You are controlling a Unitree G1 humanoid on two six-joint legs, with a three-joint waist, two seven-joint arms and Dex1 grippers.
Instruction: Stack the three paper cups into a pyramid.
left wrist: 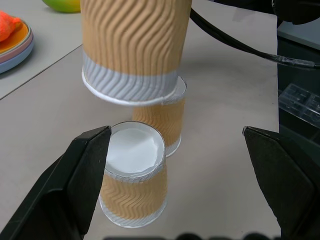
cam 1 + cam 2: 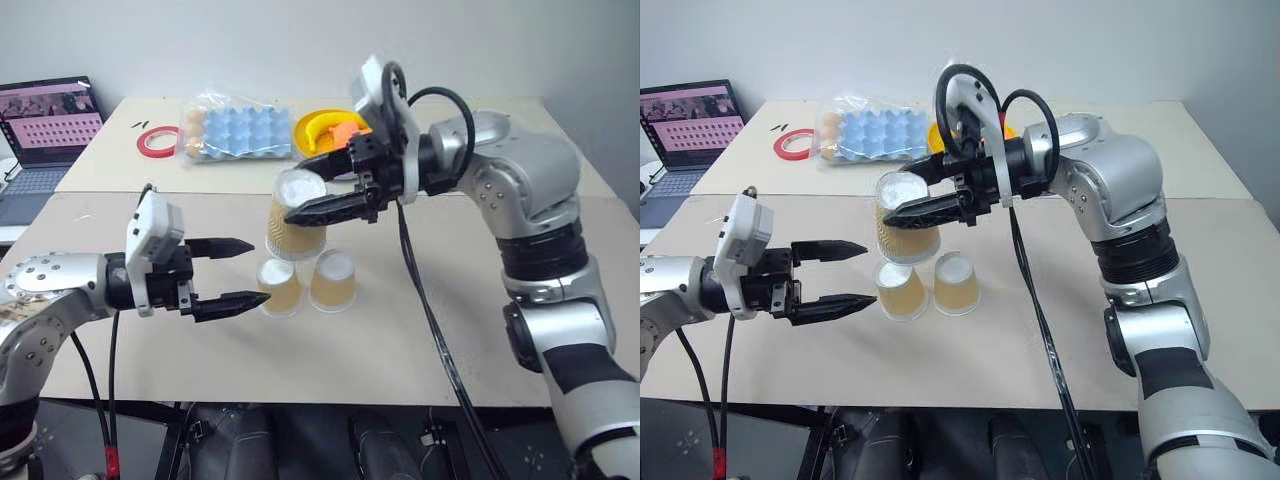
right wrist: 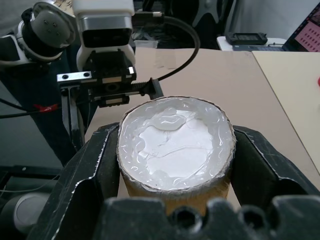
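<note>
Two paper cups stand upside down side by side on the tan table, white bases up. A third paper cup, also inverted, hangs in the air just above them, held near its base by my right gripper, which is shut on it. In the right wrist view the fingers clamp the cup's white base. My left gripper stands open just left of the near cup, level with it, nothing between its fingers.
At the back of the table lie a blue egg carton in a plastic bag, a red tape ring and a yellow plate with fruit. A laptop stands at the far left.
</note>
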